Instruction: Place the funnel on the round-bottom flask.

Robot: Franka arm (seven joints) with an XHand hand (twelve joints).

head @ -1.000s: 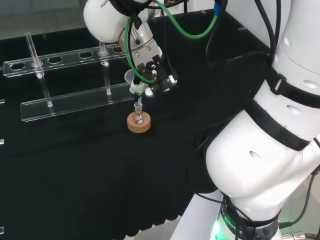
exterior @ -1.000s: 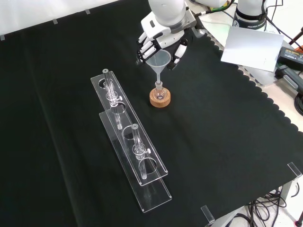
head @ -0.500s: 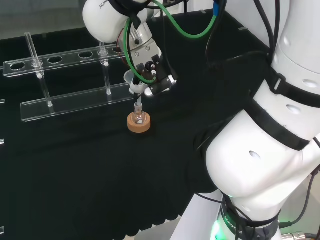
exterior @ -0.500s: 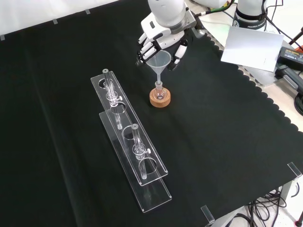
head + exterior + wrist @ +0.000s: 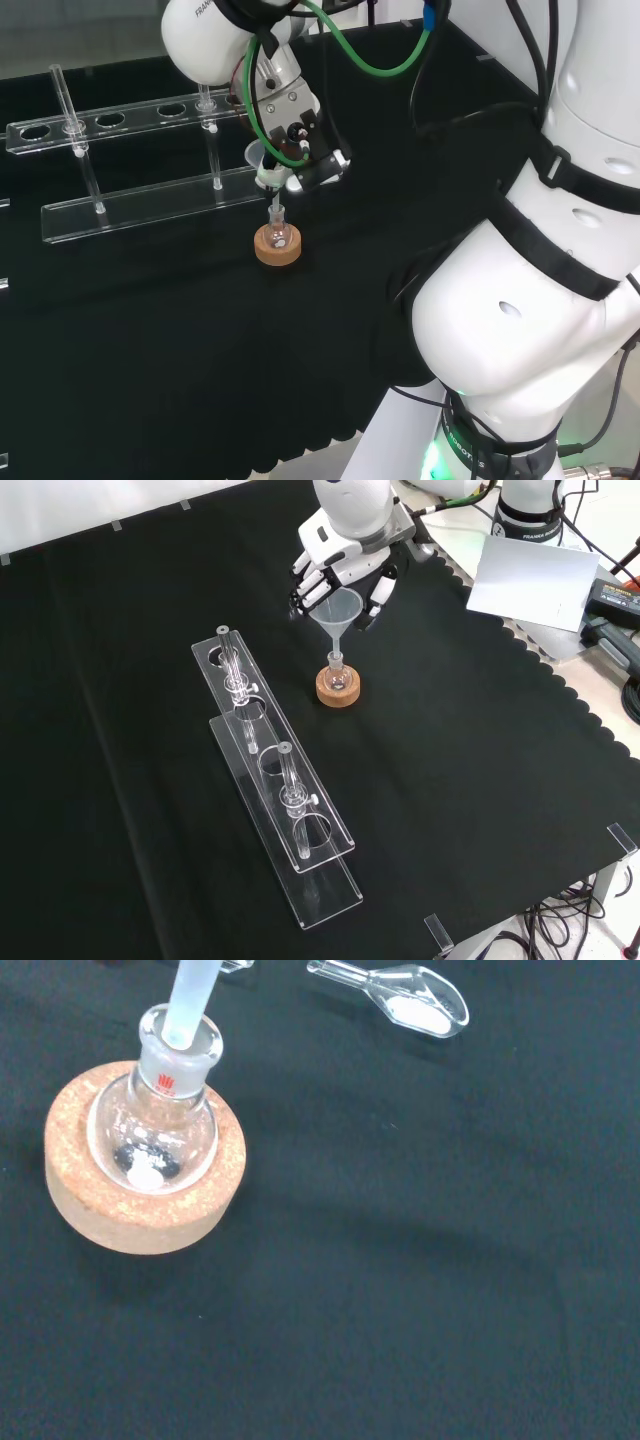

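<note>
Three views on one small scene, and each offers something different. From the front, the funnel [image 5: 341, 608] stands upright with its wide cone up among the fingers of the hand [image 5: 335, 572] and its stem running straight down to the neck of the round-bottom flask [image 5: 338, 676], which sits in a cork ring [image 5: 338, 688] on the black-clothed surface [image 5: 480, 780]. The wrist view closes in: the funnel stem [image 5: 192, 1000] is inside the mouth of the flask [image 5: 165, 1125], a little white and dark matter lies at the bottom of the bulb, and a clear spoon-like glass piece [image 5: 410, 998] holding something white lies on the cloth apart from the cork ring [image 5: 140, 1175]. From the head view the hand [image 5: 300, 150] hangs just above the flask [image 5: 277, 235], fingers curled round the funnel [image 5: 262, 160] at its cone, the cork ring [image 5: 278, 246] directly below. Beside the flask, to the left in the front view, stands a long clear rack [image 5: 275, 780] with glass tubes upright in it; in the head view that rack [image 5: 140, 160] lies behind the flask, near but not touching. To the right and toward the bottom of the front view the cloth lies wide and bare out to its scalloped edge, leaving plenty of open room on that side.
</note>
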